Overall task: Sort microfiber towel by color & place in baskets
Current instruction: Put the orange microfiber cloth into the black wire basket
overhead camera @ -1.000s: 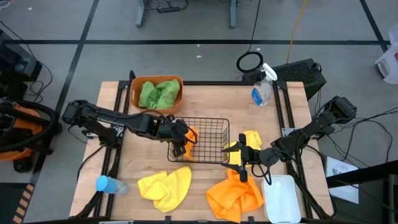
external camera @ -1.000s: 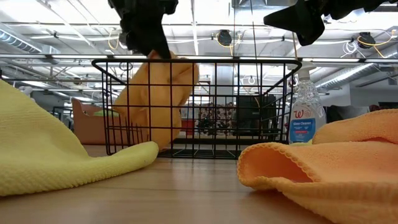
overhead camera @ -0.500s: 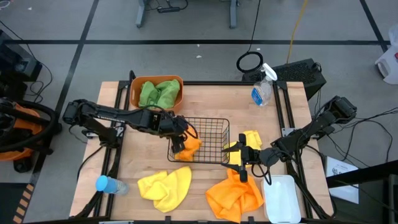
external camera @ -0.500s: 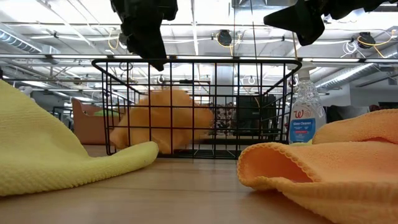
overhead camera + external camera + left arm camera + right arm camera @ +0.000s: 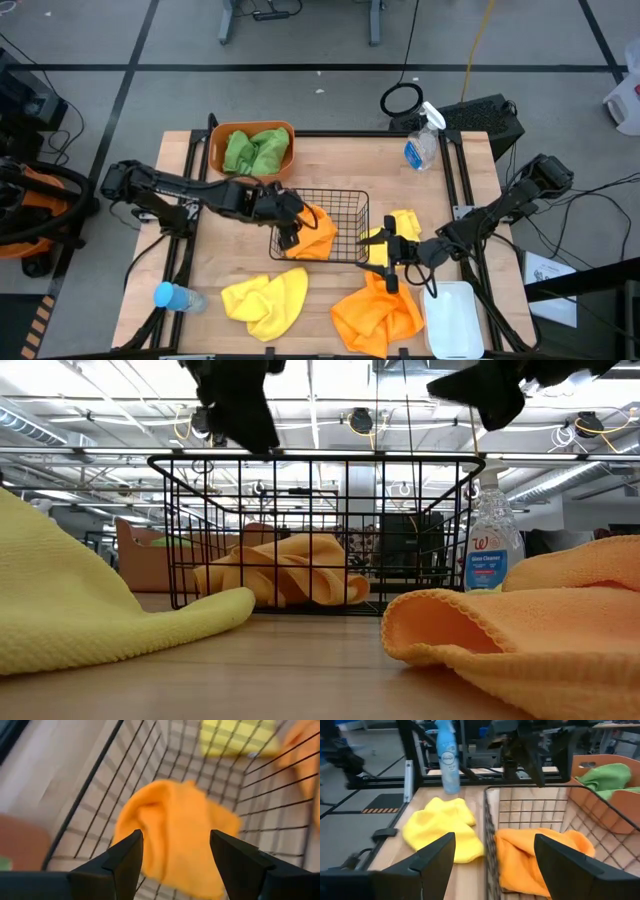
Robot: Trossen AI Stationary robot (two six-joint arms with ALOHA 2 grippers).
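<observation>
Your left gripper (image 5: pixel 287 233) hangs over the black wire basket (image 5: pixel 352 200), at the side nearest the orange tub (image 5: pixel 216 146). Its fingers are spread and empty. An orange towel (image 5: pixel 315 234) lies crumpled on the basket floor directly beneath them.

Your right gripper (image 5: pixel 383 254) waits outside the opposite wall of the basket, fingers apart, holding nothing.

Risks, as I judge them: pulling the left gripper away low could catch the basket rim and drag the basket, and a fingertip could snag the fuzzy towel and lift it out again.

Around the basket: both green towels (image 5: pixel 256 150) already sit in the orange tub. A yellow towel (image 5: pixel 267 297) and a second orange towel (image 5: pixel 377 314) lie in front of the basket, another yellow towel (image 5: pixel 404 224) just beyond its right wall. The white bin (image 5: pixel 455 320) stands beside that second orange towel. A spray bottle (image 5: pixel 423 142) stands behind, well clear; a blue-capped bottle (image 5: pixel 172 297) stands beyond the front yellow towel.
</observation>
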